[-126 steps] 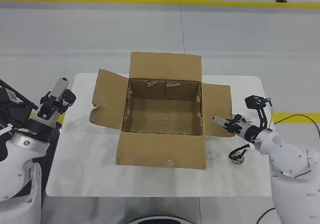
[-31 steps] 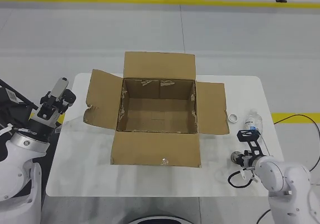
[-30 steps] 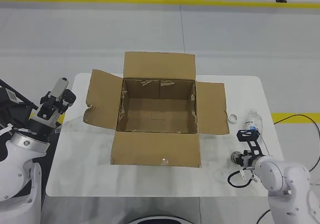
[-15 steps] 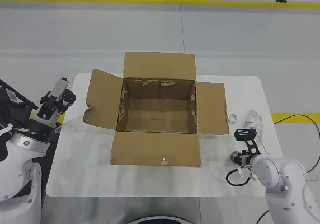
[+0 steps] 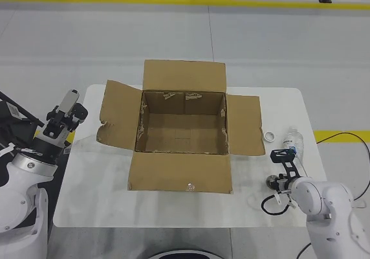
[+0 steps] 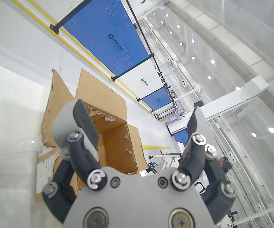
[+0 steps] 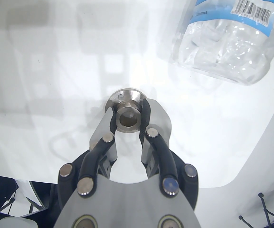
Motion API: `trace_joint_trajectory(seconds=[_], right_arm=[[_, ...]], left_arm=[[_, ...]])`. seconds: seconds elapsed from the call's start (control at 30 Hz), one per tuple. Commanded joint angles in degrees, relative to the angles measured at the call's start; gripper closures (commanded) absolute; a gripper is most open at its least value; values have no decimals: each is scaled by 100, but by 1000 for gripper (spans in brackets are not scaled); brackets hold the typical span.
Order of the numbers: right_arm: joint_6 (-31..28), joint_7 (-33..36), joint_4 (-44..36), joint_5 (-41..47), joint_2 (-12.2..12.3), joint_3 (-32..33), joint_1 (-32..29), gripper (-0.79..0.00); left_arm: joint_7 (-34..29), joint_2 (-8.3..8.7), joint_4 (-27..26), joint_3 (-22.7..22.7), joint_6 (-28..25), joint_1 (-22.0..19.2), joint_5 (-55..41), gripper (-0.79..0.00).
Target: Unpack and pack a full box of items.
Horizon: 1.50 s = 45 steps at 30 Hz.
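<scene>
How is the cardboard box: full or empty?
Empty. The cardboard box has its four flaps spread, and its bare brown floor holds nothing.

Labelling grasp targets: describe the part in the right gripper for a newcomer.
From the open cardboard box, go to the table's right side, nearer the robot than the water bottle. The right gripper clamps a metal fitting: small, shiny, round, hollow, unlike the clear bottle.

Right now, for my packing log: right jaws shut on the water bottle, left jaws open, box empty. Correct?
Not quite. The right wrist view shows the right jaws shut on a small metal fitting; the water bottle sits untouched beside it. The left jaws are open and the box is empty.
</scene>
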Motion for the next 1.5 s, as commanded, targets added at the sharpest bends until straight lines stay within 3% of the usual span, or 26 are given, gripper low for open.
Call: trace_joint_trajectory(seconds=[0.0,0.33,0.8,1.3,1.47], right_arm=[[-15,8,-12,19,4,17,6,0],[-308,-291,-742,930,40,556,-152,0],[-798,-1221,-1808,3482,50,1076,16,0],[-804,-1242,-1827,3508,52,1084,24,0],[-587,-1871,-1737,3716,47,1294,-148,0]], left_arm=[[0,0,0,0,0,0,0,-785],[0,0,0,0,0,0,0,-785],[0,0,0,0,0,0,0,-785],[0,0,0,0,0,0,0,-785],[0,0,0,0,0,0,0,-785]])
